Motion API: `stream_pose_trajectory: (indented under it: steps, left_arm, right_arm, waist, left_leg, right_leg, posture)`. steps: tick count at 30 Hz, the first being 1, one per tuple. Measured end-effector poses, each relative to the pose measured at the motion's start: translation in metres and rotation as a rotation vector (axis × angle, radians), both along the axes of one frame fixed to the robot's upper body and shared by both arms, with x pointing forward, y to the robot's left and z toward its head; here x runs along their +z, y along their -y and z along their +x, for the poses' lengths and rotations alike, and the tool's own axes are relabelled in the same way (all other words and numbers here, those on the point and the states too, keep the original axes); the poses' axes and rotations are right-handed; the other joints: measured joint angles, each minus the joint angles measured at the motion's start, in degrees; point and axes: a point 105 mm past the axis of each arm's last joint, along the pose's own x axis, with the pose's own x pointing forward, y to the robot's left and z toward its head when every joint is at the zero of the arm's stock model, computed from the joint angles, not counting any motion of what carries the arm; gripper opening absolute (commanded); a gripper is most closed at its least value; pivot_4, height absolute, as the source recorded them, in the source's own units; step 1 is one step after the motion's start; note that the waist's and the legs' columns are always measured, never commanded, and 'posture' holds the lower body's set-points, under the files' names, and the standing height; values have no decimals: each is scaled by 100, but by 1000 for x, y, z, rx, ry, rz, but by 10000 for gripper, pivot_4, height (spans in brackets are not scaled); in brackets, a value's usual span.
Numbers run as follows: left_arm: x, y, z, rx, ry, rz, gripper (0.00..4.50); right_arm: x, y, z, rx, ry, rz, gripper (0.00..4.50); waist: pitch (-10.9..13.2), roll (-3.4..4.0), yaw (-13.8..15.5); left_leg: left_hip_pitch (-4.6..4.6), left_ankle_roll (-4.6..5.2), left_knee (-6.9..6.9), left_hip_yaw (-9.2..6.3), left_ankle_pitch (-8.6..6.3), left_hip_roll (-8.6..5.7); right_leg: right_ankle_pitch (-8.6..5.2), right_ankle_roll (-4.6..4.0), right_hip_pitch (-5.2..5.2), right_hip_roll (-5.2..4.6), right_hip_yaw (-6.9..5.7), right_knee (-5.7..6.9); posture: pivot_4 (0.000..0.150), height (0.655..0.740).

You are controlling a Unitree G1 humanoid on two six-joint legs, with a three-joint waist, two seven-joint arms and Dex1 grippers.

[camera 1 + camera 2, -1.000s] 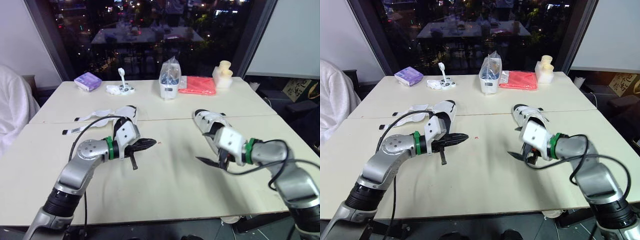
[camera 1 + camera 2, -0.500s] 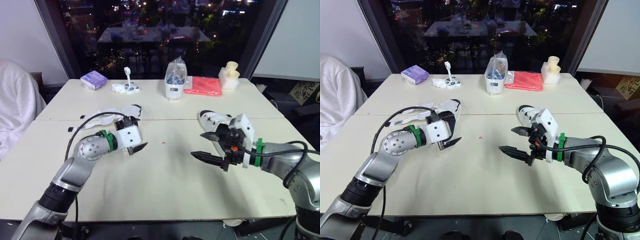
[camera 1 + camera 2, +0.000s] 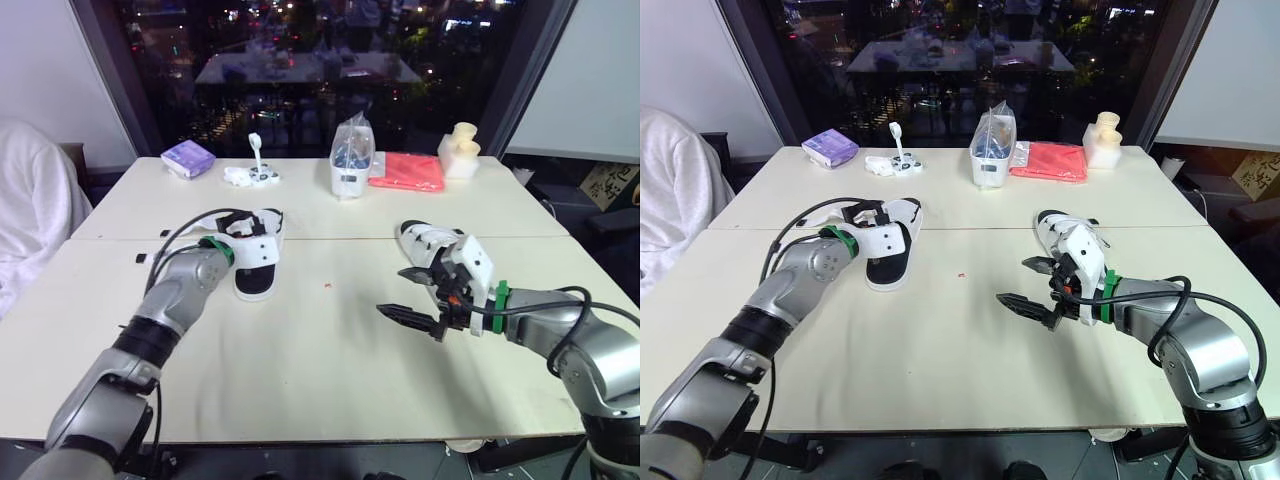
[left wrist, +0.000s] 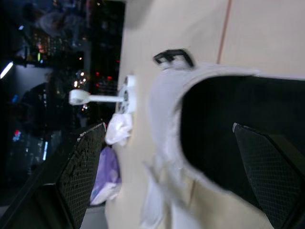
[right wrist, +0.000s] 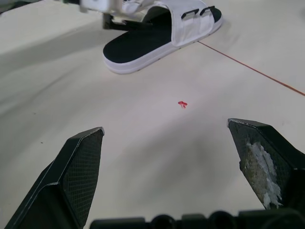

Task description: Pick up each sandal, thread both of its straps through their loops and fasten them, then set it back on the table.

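While the left fingers (image 4: 88, 177) stand wide apart, the white strap band and black footbed of the left-hand sandal (image 4: 209, 124) sit between them. Whether either finger touches the sandal cannot be told. It lies flat on the pale surface (image 3: 320, 400), left of centre in the head view, with two black loops (image 5: 199, 11) on its white band. A black cable (image 3: 175, 245) arcs along the left arm just beside it.

The right fingers (image 5: 76, 177) are spread just as wide and hold nothing. They hang over bare surface right of centre in the head view, tips pointing toward the frame's left, and one finger carries a whitish smear (image 5: 259, 160). A small red speck (image 5: 182, 104) lies on the surface between them and the left-hand sandal. The right-hand sandal (image 3: 428, 240), white like the other, lies on the surface just above the right fingers in the frame.

Along the far edge of the surface, across the upper part of the frame from left to right, stand a purple pack (image 3: 188, 158), a white handled object (image 3: 255, 172), a clear plastic bag (image 3: 350, 158), a red cloth (image 3: 405, 172) and a cream-coloured object (image 3: 460, 148). A white garment (image 3: 30, 220) fills the left edge.
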Motion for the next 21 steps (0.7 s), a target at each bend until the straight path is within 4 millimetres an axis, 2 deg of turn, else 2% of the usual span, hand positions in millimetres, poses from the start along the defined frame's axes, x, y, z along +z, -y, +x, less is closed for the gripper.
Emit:
stream_pose_trajectory:
  steps: [6, 10, 12, 14, 17, 20, 21]
  left_arm:
    - [1, 9, 27, 51, 31, 15, 44708]
    - [-6, 11, 35, 82, 23, 23, 44708]
    - [-8, 10, 36, 96, 24, 27, 39586]
    - [-11, 9, 37, 107, 25, 46, 31860]
    - [-19, 4, 37, 133, 15, 52, 15524]
    - [-10, 4, 39, 139, 53, 47, 241]
    - [-8, 4, 39, 140, 59, 46, 241]
  right_arm:
    - [-5, 2, 0, -28, -3, -6, 45000]
    - [-9, 3, 0, -41, -11, -9, 45000]
    - [-12, 4, -1, -51, -18, -10, 45000]
    - [-11, 4, -1, -55, -13, -12, 45000]
    - [-10, 3, -2, -59, -3, -14, 45000]
    - [-11, 4, -2, -70, -1, -14, 45000]
    - [-11, 4, -2, -73, -1, -14, 45000]
  waist:
    - [8, -14, -5]
    - [9, -16, -15]
    - [11, -20, -18]
    - [11, -20, -15]
    - [12, -22, -13]
    - [12, -25, -11]
    - [12, -25, -10]
  left_leg:
    - [-1, 2, 0, 3, -2, -1]
    - [-1, 5, 0, 7, -3, -1]
    - [-1, 5, 0, 7, -4, 1]
    - [-1, 5, 0, 7, -3, 1]
    - [-1, 5, 0, 7, -4, 2]
    - [-1, 5, 0, 7, -4, 3]
    - [-1, 5, 0, 7, -4, 3]
  right_leg:
    - [2, 4, -2, -1, -1, -1]
    - [3, 6, -2, -1, -1, -2]
    - [3, 6, -3, -2, -2, -1]
    - [3, 7, -3, -2, -2, 0]
    - [3, 7, -3, -2, -2, -1]
    - [4, 7, -3, -7, -2, -1]
    - [4, 7, -3, -8, -2, -1]
  posture:
    - [1500, 7400]
    - [1500, 7400]
    - [1500, 7400]
    - [1500, 7400]
    - [1500, 7400]
    - [1500, 7400]
    - [1500, 7400]
